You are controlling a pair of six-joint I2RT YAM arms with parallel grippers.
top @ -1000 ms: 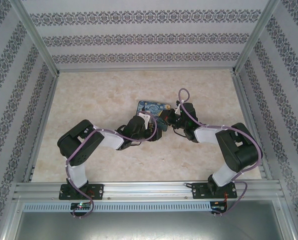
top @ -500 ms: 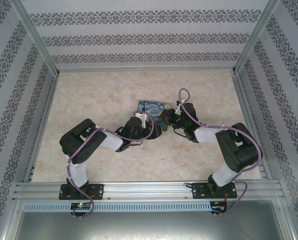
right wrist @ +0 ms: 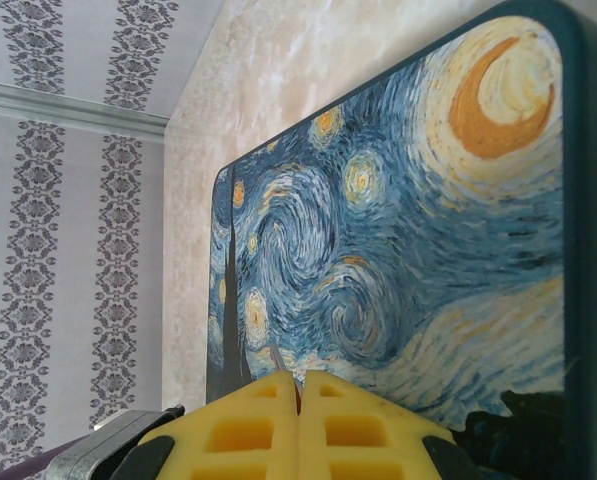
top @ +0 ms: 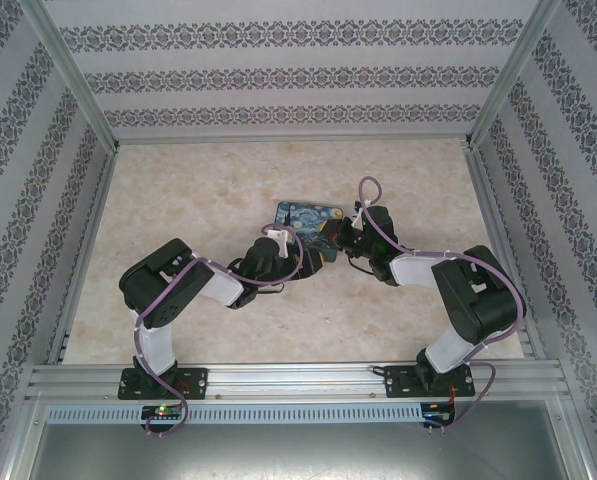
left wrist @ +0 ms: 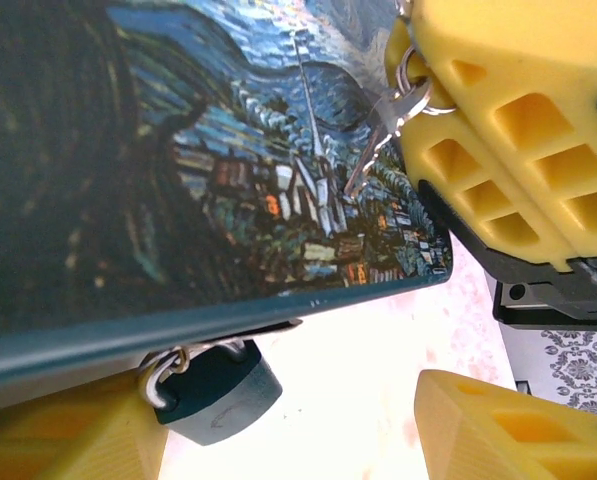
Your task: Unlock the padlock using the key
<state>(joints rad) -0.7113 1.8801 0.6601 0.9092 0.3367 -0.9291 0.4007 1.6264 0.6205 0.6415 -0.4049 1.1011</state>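
Note:
The small blue-teal padlock (left wrist: 218,392) hangs by its metal shackle from the front edge of the night-sky tin box (left wrist: 178,180). My left gripper (left wrist: 288,425) is open around it. The padlock sits close against the left finger (left wrist: 63,440), and the other finger (left wrist: 518,430) stands well apart to the right. My right gripper (right wrist: 299,385) is shut on the key (left wrist: 376,140), held over the box lid (right wrist: 398,230). The key's thin tip (right wrist: 277,358) pokes out between the yellow pads, and its ring (left wrist: 410,88) shows beside the right gripper's fingers (left wrist: 508,130). From above, both grippers, left (top: 313,256) and right (top: 336,238), meet at the box (top: 308,214).
The box lies mid-table on the pale marbled surface (top: 198,190). Patterned walls and metal rails (top: 78,100) close in the table on three sides. Purple cables (top: 366,192) loop off both arms.
My left wrist has shifted slightly at the box's near edge. The right arm and the box have stayed put.

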